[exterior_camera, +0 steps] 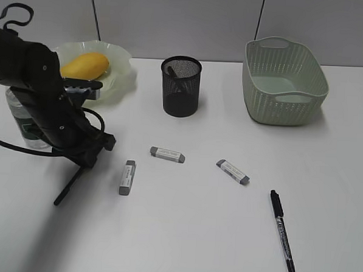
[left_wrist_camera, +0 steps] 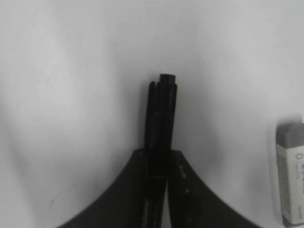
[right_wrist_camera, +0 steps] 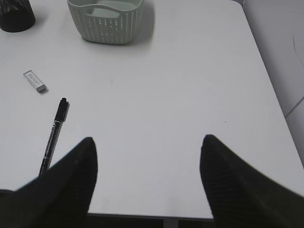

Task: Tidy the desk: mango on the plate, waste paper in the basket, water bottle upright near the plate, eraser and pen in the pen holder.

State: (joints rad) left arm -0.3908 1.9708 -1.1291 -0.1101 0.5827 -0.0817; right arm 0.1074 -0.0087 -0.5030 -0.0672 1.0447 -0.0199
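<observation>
The mango (exterior_camera: 85, 65) lies on the plate (exterior_camera: 121, 72), left of the pen holder (exterior_camera: 181, 87).

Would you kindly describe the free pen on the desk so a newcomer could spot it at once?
Start at the green basket at the desk's far right and come toward the near edge. The pen lies there, past the right-hand eraser. It is long, thin and black, while the erasers are short grey blocks.

left arm (exterior_camera: 43, 104): matte black, bulky | black cable looped | right fingers (right_wrist_camera: 223, 185): black, tapered, textured
</observation>
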